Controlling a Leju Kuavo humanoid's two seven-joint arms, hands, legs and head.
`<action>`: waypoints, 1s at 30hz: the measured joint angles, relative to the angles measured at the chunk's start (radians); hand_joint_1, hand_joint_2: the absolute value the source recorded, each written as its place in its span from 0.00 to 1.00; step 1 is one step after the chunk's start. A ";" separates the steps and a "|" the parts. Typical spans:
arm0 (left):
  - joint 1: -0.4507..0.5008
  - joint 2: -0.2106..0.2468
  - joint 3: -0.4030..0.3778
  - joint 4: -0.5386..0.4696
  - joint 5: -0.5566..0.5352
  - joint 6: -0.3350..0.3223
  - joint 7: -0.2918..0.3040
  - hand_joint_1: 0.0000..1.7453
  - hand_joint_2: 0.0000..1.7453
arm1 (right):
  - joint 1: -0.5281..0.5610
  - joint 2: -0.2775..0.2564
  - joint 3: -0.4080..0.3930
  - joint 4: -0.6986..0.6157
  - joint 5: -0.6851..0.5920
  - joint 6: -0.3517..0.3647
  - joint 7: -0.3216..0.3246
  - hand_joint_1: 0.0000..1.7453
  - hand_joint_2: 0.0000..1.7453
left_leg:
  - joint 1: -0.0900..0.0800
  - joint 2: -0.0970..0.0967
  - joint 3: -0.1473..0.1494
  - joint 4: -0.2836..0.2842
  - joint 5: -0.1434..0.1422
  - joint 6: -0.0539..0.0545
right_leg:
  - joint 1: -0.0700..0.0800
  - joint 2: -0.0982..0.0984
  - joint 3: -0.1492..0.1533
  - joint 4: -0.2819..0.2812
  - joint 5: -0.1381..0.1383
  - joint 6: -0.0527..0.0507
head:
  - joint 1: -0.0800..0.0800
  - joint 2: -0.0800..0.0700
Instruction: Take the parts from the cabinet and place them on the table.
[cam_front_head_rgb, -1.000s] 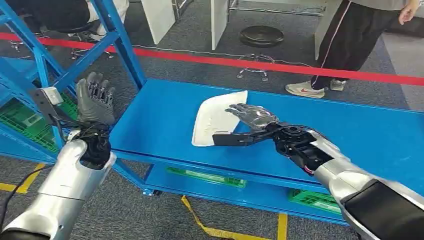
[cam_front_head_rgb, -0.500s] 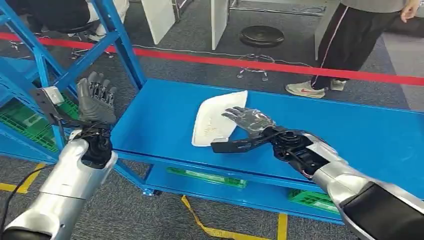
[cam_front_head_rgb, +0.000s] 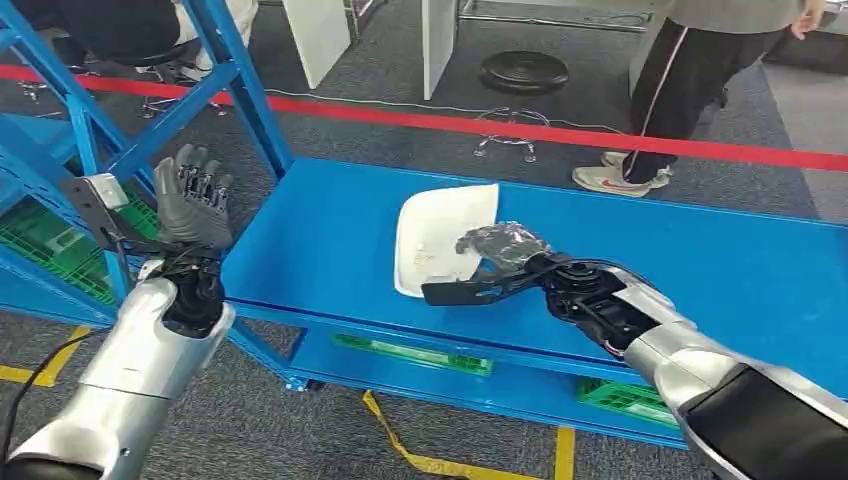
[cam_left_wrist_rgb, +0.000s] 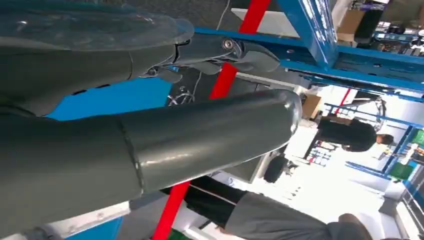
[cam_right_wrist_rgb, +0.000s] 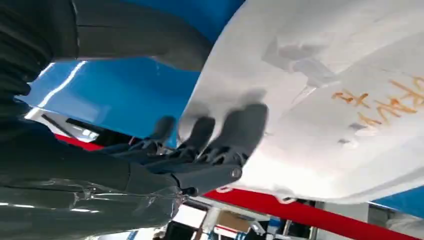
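A flat white part (cam_front_head_rgb: 435, 235) with orange writing lies on the blue table (cam_front_head_rgb: 320, 240), reaching almost to its far edge. My right hand (cam_front_head_rgb: 495, 255) is at the part's right side. Its fingers curl down onto the white surface while the thumb sticks out apart along the table's front, with nothing pinched between them. In the right wrist view the dark fingertips (cam_right_wrist_rgb: 235, 135) touch the part (cam_right_wrist_rgb: 325, 100). My left hand (cam_front_head_rgb: 190, 200) is raised off the table's left end, fingers upright and apart, holding nothing; its grey thumb (cam_left_wrist_rgb: 175, 145) crosses the left wrist view.
A blue rack frame (cam_front_head_rgb: 235, 80) stands at the left with green crates (cam_front_head_rgb: 50, 245) in it. More green crates (cam_front_head_rgb: 415, 352) sit on the table's lower shelf. A person (cam_front_head_rgb: 700, 80) stands beyond the table's far edge, behind a red tape stretched above the floor.
My right hand's fingers have curled from flat onto the part, and the part has shifted slightly to the right. The person behind has stepped. My left hand has not moved.
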 joint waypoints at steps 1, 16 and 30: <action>0.000 0.000 0.000 0.000 0.000 0.000 0.000 0.00 0.00 | 0.000 0.000 0.000 0.000 0.000 0.001 -0.001 1.00 1.00 | 0.000 0.000 0.000 0.000 0.000 0.000 | 0.000 0.000 0.000 0.000 0.000 0.000 | 0.001 0.000; -0.001 0.001 0.000 0.006 0.001 0.001 0.000 0.00 0.00 | -0.012 -0.005 -0.001 -0.002 -0.010 -0.001 -0.005 1.00 1.00 | -0.001 0.000 0.002 0.000 0.000 0.000 | 0.001 0.000 0.001 0.000 0.000 0.000 | 0.000 0.000; -0.004 0.001 0.000 0.018 0.002 0.004 -0.006 0.00 0.00 | -0.020 -0.008 -0.046 -0.003 -0.090 0.017 -0.005 1.00 1.00 | -0.001 0.001 0.003 0.000 0.000 0.000 | 0.001 0.001 0.002 0.000 0.000 0.000 | 0.000 0.000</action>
